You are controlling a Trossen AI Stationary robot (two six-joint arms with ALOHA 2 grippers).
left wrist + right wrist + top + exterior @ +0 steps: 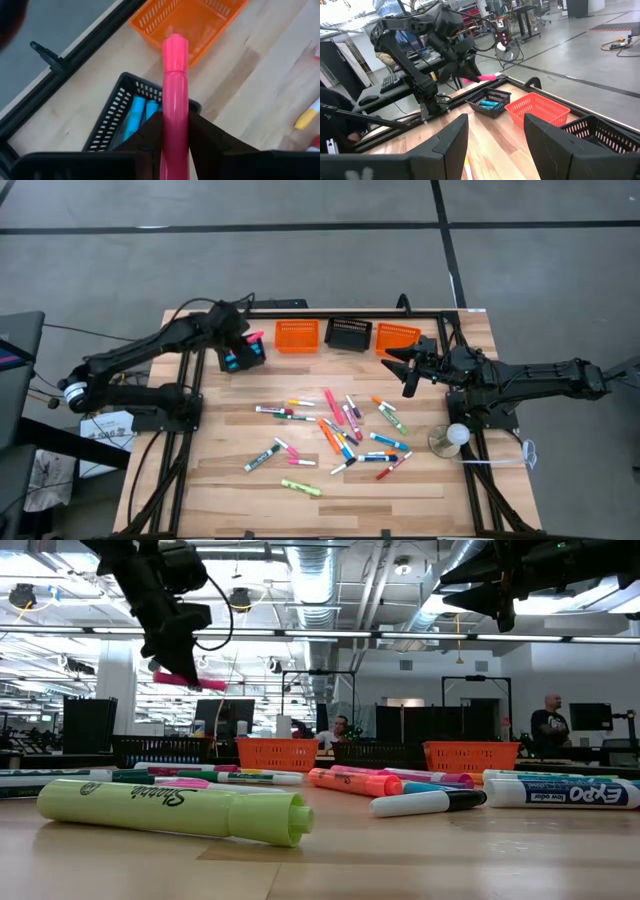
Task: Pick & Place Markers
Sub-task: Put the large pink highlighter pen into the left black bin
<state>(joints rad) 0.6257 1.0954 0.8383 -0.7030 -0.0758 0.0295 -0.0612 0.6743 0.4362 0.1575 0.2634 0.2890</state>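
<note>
My left gripper [247, 341] is shut on a pink marker [174, 85] and hovers over a small black basket [243, 360] at the table's far left. That basket holds blue markers [135, 117]. Many more markers [335, 430] in several colours lie flat on the middle of the wooden table. Along the far edge stand an orange basket [297, 336], a black basket [348, 333] and another orange basket [398, 337]. My right gripper [405, 366] waits open at the far right, raised above the table, with nothing between its fingers [450, 145]. My left gripper pinches the pink marker near its middle between its two fingers [150, 137]. The marker lies across the fingers, and its ends stick out on both sides of them. The fingers slant down from above. The marker is lifted clear, over the black basket.
A white ball on a round base [453, 437] stands near the table's right edge, by the right arm's base. Black frame rails [330, 312] run along the table's far edge. People [548, 720] show in the room behind the table.
</note>
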